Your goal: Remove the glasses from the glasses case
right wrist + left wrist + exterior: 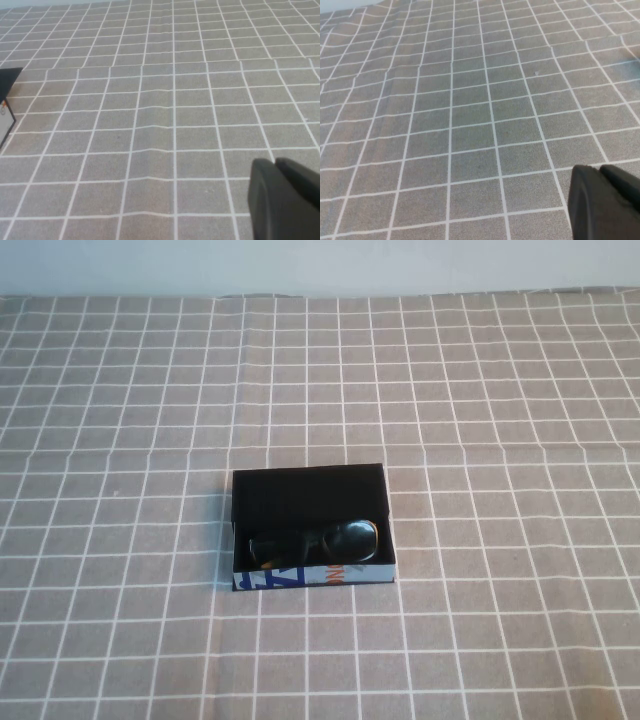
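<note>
The glasses case (310, 525) sits open near the middle of the checked tablecloth (500, 390), its white printed edge facing the robot. That leaves the inside exposed from above, which suits a reach straight down. The glasses (318, 542) lie inside, pressed toward that front edge, lenses up, so the back half of the case is bare; a grip will probably have to come in close to the front wall. Neither arm shows in the high view, so both seem parked back on the robot's side, well apart from the case. The left gripper (605, 202) appears only as a dark tip over bare cloth in its wrist view, with no case in sight; whether it is spread or closed I cannot tell, and nothing is seen in it. The right gripper (285, 197) looks the same, its spread equally unclear, though a corner of the case shows at the edge of its wrist view, so it may be the nearer one.
</note>
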Robot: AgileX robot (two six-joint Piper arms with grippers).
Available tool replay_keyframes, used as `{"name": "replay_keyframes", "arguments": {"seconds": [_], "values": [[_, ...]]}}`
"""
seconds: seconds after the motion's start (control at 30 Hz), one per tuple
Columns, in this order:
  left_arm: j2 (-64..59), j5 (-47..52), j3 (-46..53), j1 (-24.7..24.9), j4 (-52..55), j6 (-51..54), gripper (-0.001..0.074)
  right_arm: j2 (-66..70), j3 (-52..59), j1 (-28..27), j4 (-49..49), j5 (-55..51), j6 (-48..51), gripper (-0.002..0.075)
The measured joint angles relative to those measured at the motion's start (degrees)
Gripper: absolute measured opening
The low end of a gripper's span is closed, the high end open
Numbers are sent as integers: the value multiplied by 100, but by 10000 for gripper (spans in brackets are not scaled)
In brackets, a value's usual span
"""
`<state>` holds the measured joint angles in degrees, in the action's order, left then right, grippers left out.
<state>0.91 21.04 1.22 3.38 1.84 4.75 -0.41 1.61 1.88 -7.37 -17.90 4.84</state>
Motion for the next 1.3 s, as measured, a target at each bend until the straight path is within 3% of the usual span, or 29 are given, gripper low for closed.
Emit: {"name": "replay_keyframes", "arguments": {"seconds": [1.03,1.3], "values": [[0,0,0,0,0,0,-4,0,0,0,-29,28,0,-18],[0,0,0,0,0,0,-4,0,0,0,-1182,521,-42,-19]]}}
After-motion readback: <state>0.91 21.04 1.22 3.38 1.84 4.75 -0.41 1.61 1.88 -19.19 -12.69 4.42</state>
